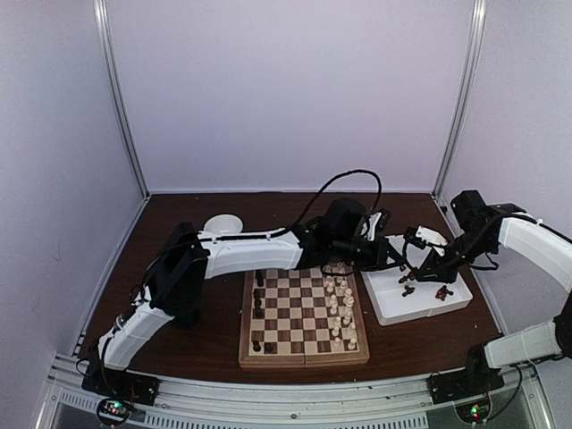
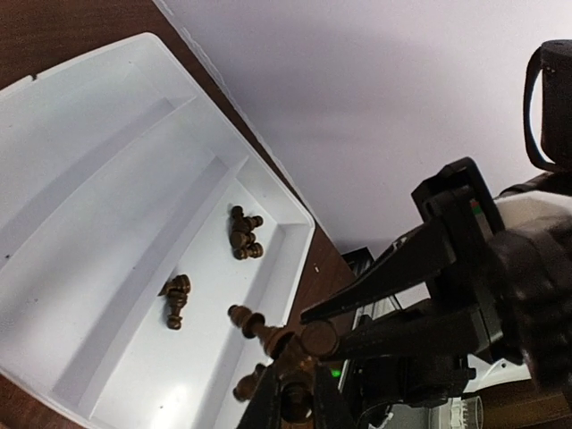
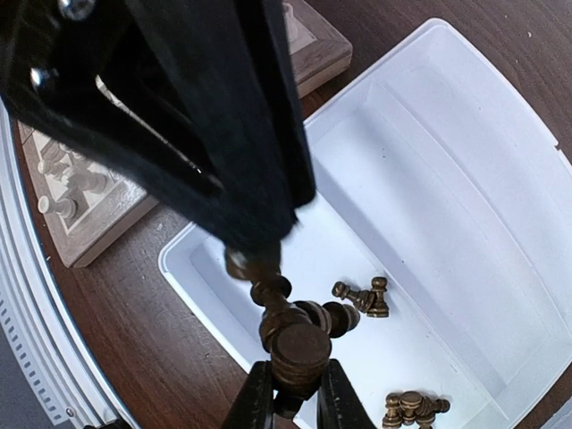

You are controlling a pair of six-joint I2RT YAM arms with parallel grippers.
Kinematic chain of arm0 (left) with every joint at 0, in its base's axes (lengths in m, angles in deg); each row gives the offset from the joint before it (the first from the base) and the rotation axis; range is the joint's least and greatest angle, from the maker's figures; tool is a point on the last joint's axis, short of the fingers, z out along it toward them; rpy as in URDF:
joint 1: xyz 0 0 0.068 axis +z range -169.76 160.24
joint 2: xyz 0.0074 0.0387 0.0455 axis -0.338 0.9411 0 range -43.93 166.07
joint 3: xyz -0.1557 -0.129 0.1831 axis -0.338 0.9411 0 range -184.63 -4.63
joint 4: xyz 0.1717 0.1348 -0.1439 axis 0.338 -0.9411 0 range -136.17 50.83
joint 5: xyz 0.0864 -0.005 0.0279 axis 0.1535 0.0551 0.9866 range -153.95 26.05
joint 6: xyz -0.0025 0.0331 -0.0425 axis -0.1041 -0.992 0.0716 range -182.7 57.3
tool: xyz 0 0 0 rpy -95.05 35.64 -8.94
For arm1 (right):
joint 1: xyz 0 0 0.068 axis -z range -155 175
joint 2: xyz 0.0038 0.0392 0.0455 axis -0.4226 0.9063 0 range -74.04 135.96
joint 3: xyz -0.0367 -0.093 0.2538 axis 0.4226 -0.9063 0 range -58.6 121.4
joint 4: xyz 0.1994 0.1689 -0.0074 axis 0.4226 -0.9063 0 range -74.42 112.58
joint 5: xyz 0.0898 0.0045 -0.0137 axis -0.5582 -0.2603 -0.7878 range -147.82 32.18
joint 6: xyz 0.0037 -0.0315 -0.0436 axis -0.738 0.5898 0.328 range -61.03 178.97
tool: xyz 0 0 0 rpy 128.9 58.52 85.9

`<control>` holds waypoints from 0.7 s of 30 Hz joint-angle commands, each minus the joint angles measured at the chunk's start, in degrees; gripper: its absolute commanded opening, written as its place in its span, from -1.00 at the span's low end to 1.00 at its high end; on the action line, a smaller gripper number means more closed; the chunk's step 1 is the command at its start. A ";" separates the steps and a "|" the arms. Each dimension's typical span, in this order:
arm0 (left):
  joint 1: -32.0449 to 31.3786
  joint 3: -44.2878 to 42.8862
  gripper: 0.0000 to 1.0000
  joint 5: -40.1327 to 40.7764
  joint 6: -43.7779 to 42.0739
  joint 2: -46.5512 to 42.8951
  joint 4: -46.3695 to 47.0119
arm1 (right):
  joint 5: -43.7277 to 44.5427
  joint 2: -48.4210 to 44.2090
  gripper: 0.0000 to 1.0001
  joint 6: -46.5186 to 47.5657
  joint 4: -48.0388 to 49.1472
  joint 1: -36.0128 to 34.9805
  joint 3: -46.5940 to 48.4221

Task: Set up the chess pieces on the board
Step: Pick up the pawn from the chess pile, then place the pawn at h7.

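Dark chess piece (image 3: 299, 350) in right end effector (image 3: 298, 380), over white tray (image 3: 429, 179).

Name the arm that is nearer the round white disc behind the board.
Left. The left arm passes just beside the round white disc in the top view. The right arm is far across the table, reaching over the white tray.

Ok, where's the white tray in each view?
Top external: white tray sits right of the board.
Left wrist: tray fills the left half.
Right wrist: tray spans the centre and right.
Shared landmark: loose dark chess pieces lying in one of its compartments.
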 commanded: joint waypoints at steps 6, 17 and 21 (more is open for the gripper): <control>3.62 16.63 -1.00 3.36 -10.11 -16.71 0.78 | 2.16 0.72 -0.77 -2.64 2.91 1.75 -1.28; 3.71 38.00 -1.00 23.85 -37.06 -38.50 -22.43 | 5.92 5.65 -0.77 -6.17 6.11 1.97 -0.80; 4.38 41.18 -1.00 30.14 -38.63 -38.90 -26.63 | 6.04 5.46 -0.76 -6.24 6.50 1.97 -1.16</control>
